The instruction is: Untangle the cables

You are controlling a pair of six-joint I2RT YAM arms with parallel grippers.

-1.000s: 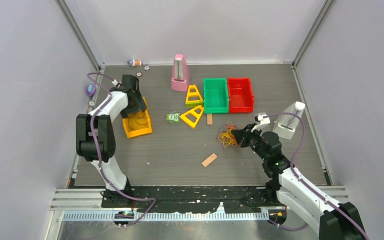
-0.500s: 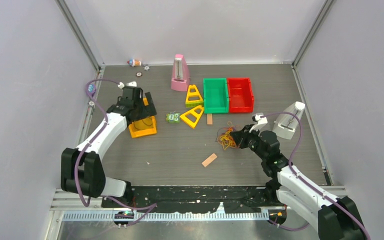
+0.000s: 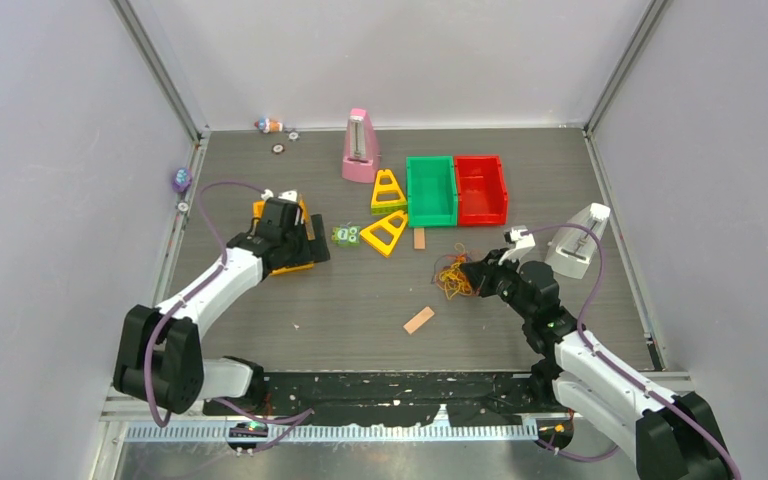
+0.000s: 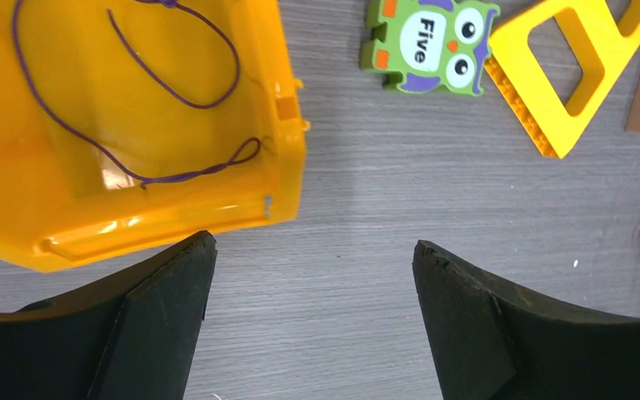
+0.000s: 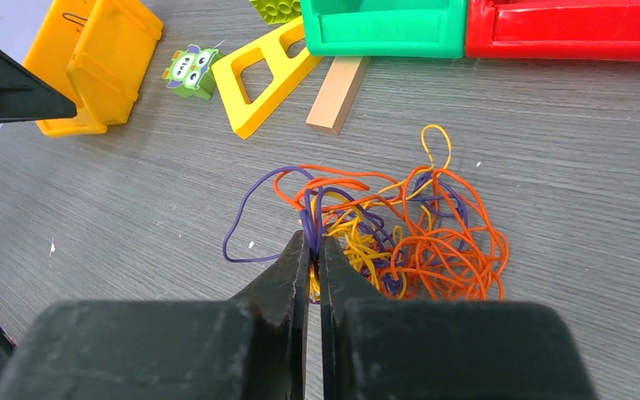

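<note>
Thin yellow, orange-red and purple cables (image 5: 433, 258) are pinched by the right end effector (image 5: 312, 250), while the left end effector (image 4: 312, 258) is spread wide beside a yellow plastic bin (image 4: 283, 100).

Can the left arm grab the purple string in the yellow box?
Probably yes. The left gripper is open right beside the box. The box has no lid, and nothing covers the string lying loose inside.
</note>
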